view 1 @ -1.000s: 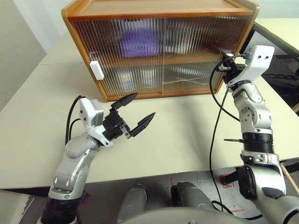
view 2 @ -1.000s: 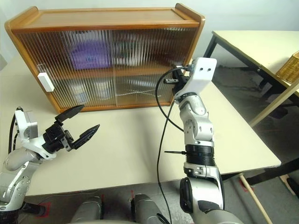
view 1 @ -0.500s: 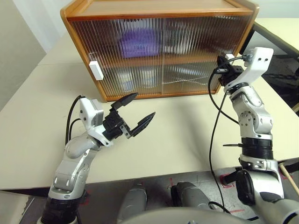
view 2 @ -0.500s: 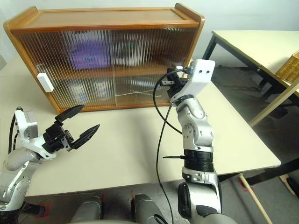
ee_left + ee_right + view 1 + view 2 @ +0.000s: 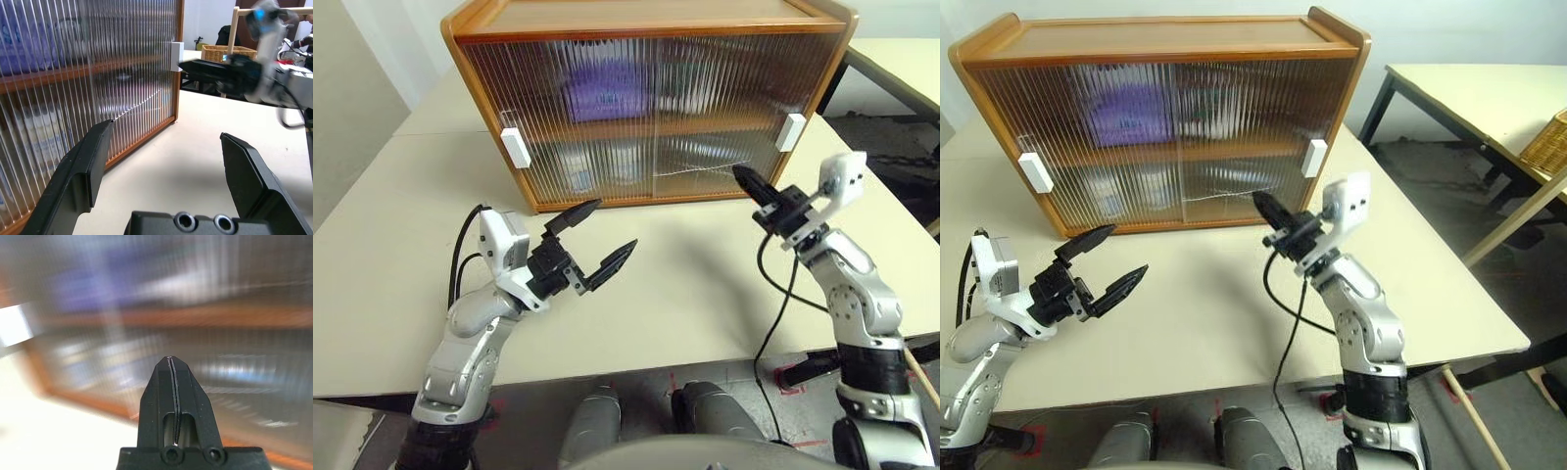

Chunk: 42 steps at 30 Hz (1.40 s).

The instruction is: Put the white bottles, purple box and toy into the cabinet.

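The cabinet (image 5: 646,20) stands at the back of the table with both ribbed sliding doors closed. Its white handles sit at the left edge (image 5: 516,147) and the right edge (image 5: 790,132). Behind the glass the purple box (image 5: 602,93) shows as a blur on the upper shelf. Pale shapes that look like the white bottles (image 5: 597,164) stand on the lower left. I cannot make out the toy through the ribs. My left gripper (image 5: 612,225) hovers open and empty in front of the cabinet. My right gripper (image 5: 741,174) is shut and empty, just off the lower right door.
The pale table (image 5: 685,274) stretches in front of the cabinet. A black cable (image 5: 1288,323) hangs from my right arm. A second table (image 5: 1469,93) stands to the right across a gap, with a wicker basket (image 5: 1549,145) on it.
My right gripper has pulled back and down from the cabinet's right handle and turned to point left; the handle now shows uncovered. The left gripper has stayed put.
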Each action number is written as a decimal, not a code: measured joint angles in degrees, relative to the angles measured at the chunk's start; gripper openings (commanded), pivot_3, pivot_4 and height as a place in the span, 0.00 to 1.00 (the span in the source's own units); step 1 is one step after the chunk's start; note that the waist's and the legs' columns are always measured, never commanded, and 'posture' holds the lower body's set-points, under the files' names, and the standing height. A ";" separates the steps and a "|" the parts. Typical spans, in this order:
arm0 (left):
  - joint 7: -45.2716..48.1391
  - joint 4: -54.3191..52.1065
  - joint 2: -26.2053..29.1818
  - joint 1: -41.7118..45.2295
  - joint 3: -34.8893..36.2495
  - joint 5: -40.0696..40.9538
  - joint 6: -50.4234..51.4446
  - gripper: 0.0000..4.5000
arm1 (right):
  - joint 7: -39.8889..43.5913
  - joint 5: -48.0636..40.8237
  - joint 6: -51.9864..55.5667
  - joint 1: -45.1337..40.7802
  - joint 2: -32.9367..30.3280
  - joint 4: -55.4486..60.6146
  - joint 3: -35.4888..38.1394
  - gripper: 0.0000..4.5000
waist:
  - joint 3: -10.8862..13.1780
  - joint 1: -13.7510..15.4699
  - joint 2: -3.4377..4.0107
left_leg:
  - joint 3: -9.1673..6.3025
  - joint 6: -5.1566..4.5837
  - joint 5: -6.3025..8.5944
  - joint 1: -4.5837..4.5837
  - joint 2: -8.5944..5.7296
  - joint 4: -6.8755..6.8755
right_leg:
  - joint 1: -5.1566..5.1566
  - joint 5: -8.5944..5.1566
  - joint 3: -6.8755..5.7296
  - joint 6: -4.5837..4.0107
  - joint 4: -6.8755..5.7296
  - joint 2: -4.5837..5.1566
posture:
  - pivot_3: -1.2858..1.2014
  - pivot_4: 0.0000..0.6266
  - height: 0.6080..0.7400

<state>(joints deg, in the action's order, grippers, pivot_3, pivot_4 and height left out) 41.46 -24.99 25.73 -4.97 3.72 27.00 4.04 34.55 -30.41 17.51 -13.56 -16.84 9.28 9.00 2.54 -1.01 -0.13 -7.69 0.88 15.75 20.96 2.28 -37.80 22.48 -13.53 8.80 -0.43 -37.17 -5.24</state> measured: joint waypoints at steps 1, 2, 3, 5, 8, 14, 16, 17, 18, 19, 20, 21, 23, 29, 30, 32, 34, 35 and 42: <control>-0.01 -0.06 0.17 -0.40 0.09 0.00 0.04 1.00 | 1.66 -0.47 -0.58 0.43 -0.62 -1.08 0.44 0.13 | 0.01 -0.01 -0.01 | 0.04 0.00 0.00 -0.01 -0.01 -0.02 | -0.01 0.00 0.02 0.01 0.00 0.01 | 0.52 0.12 1.00; -0.07 -0.15 0.25 -0.83 0.31 0.00 0.10 1.00 | 3.64 -0.97 -1.53 0.69 -1.40 -2.66 1.06 0.20 | 0.02 0.00 -0.03 | 0.09 0.01 0.00 -0.02 -0.01 -0.03 | -0.01 0.00 0.05 0.01 0.00 0.03 | 0.52 0.12 1.00; -0.21 -0.29 0.42 -1.26 0.61 0.00 0.12 1.00 | 5.28 -1.19 -2.27 0.88 -2.12 -4.03 1.48 0.28 | 0.03 0.00 -0.05 | 0.11 0.01 0.00 -0.03 -0.01 -0.03 | -0.01 0.00 0.07 0.01 0.00 0.04 | 0.52 0.12 1.00; -0.64 -0.34 0.74 -1.71 1.16 -0.04 0.18 1.00 | 7.37 -1.30 -3.49 0.98 -2.52 -5.85 1.93 0.44 | 0.05 -0.03 -0.05 | 0.13 0.01 0.00 -0.06 0.00 -0.03 | -0.01 0.00 0.09 0.01 0.00 0.05 | 0.52 0.12 1.00; -2.73 0.41 2.40 -4.49 4.43 -1.72 0.27 1.00 | 13.29 -1.80 -6.99 -0.48 -4.48 -13.69 2.90 0.70 | 0.06 -0.19 -0.04 | 0.11 0.02 0.01 -0.08 0.05 0.02 | 0.01 -0.01 0.08 -0.01 0.00 0.03 | 0.53 0.12 1.00; -6.44 8.02 4.05 -10.88 16.93 -2.59 0.20 1.00 | 24.20 -2.61 -15.40 -5.36 -10.19 -34.00 8.73 1.00 | 0.17 0.25 0.13 | -0.22 0.15 0.08 -0.07 0.11 0.13 | 0.09 -0.12 0.12 -0.23 -0.02 0.08 | 0.54 0.11 1.00; -7.39 10.32 4.10 -11.92 19.84 -2.87 -0.46 1.00 | 27.32 -2.87 -18.42 -7.38 -11.00 -40.13 10.42 1.00 | 0.17 0.50 0.18 | -0.41 0.31 0.18 -0.07 0.12 0.13 | 0.09 -0.14 0.12 -0.36 -0.03 0.08 | 0.54 0.11 1.00; -8.47 12.12 4.12 -12.24 21.70 -3.24 -0.99 1.00 | 28.77 -2.93 -20.23 -8.76 -11.96 -44.52 11.58 1.00 | 0.17 0.66 0.20 | -0.43 0.37 0.21 -0.07 0.12 0.12 | 0.09 -0.14 0.13 -0.45 -0.04 0.08 | 0.54 0.11 1.00; -9.51 13.49 4.14 -12.30 23.28 -3.93 -1.30 1.00 | 29.52 -2.94 -21.47 -9.31 -13.02 -47.11 12.63 1.00 | 0.17 0.81 0.21 | -0.44 0.41 0.23 -0.05 0.12 0.11 | 0.09 -0.11 0.13 -0.57 -0.04 0.09 | 0.54 0.11 1.00; -11.28 15.73 4.14 -12.33 25.47 -4.76 -2.08 1.00 | 30.54 -2.76 -23.52 -10.10 -14.84 -51.57 13.71 1.00 | 0.17 1.02 0.21 | -0.45 0.51 0.29 -0.07 0.13 0.10 | 0.07 0.08 0.14 -1.06 -0.05 0.09 | 0.55 0.11 1.00; -12.50 17.04 4.13 -12.36 26.98 -5.19 -2.38 1.00 | 30.96 -2.60 -24.95 -10.24 -15.89 -53.83 14.54 1.00 | 0.17 1.21 0.20 | -0.45 0.55 0.31 -0.07 0.13 0.10 | 0.05 0.05 0.14 -1.13 -0.04 0.09 | 0.55 0.11 1.00; -13.74 18.57 4.13 -12.33 28.45 -5.40 -2.71 1.00 | 31.29 -2.34 -26.53 -10.47 -16.66 -56.39 15.23 1.00 | 0.17 1.46 0.19 | -0.45 0.61 0.35 -0.09 0.13 0.10 | 0.01 0.01 0.14 -1.18 -0.04 0.08 | 0.54 0.11 1.00; -15.48 20.57 4.04 -11.71 29.74 -5.60 -3.25 1.00 | 31.38 -1.61 -29.22 -10.82 -16.88 -59.92 15.75 1.00 | 0.17 1.81 0.18 | -0.42 0.67 0.38 -0.13 0.12 0.09 | -0.03 -0.01 0.14 -1.22 -0.04 0.08 | 0.54 0.10 1.00; -18.04 26.41 3.85 -10.03 32.51 -6.31 -4.71 1.00 | 30.32 0.16 -35.95 -10.47 -16.88 -66.07 16.71 1.00 | 0.19 2.18 0.16 | -0.28 0.67 0.39 -0.30 0.12 0.05 | -0.21 0.01 0.18 -1.19 -0.04 0.09 | 0.54 0.11 1.00; -17.95 27.00 3.89 -9.97 32.68 -6.29 -4.98 1.00 | 30.28 0.17 -36.49 -10.32 -16.88 -66.41 16.86 1.00 | 0.21 2.17 0.13 | -0.26 0.67 0.39 -0.40 0.12 0.05 | -0.29 0.01 0.18 -1.19 -0.04 0.09 | 0.54 0.11 1.00; -17.29 28.65 4.60 -9.69 32.83 -6.23 -5.35 1.00 | 30.12 0.17 -37.48 -10.02 -16.88 -66.91 17.18 1.00 | 0.30 2.16 0.02 | -0.27 0.67 0.39 -0.64 0.13 0.07 | -0.50 0.00 0.18 -1.17 -0.05 0.09 | 0.54 0.11 1.00; -16.92 29.75 5.08 -8.94 33.29 -6.17 -5.61 1.00 | 29.98 0.17 -38.10 -9.94 -16.95 -67.46 17.41 1.00 | 0.43 2.15 -0.15 | -0.32 0.67 0.39 -0.86 0.14 0.09 | -0.69 -0.06 0.18 -1.07 -0.05 0.09 | 0.55 0.11 1.00; -16.89 29.79 5.10 -8.62 33.45 -5.89 -5.63 1.00 | 29.91 0.16 -38.35 -9.93 -16.97 -67.85 17.52 1.00 | 0.49 2.14 -0.20 | -0.35 0.67 0.39 -0.95 0.14 0.10 | -0.79 -0.30 0.17 -0.65 -0.05 0.09 | 0.55 0.11 1.00; -15.50 29.79 6.46 -8.05 34.09 -4.32 -5.57 1.00 | 27.74 0.37 -41.02 -9.91 -17.04 -68.48 18.78 1.00 | 0.61 2.13 -0.37 | -0.42 0.73 0.43 -1.02 0.14 0.11 | -0.88 -0.32 0.17 -0.71 -0.05 0.09 | 0.55 0.13 1.00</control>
<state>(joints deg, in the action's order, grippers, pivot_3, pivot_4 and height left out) 25.96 4.79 32.19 -13.02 37.81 22.68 -1.53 62.29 -30.04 -23.51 -23.47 -33.88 -59.20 27.78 3.15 1.12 -0.51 -8.11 1.61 16.18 19.94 2.42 -37.69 21.60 -13.85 8.97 -1.14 -37.23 -5.15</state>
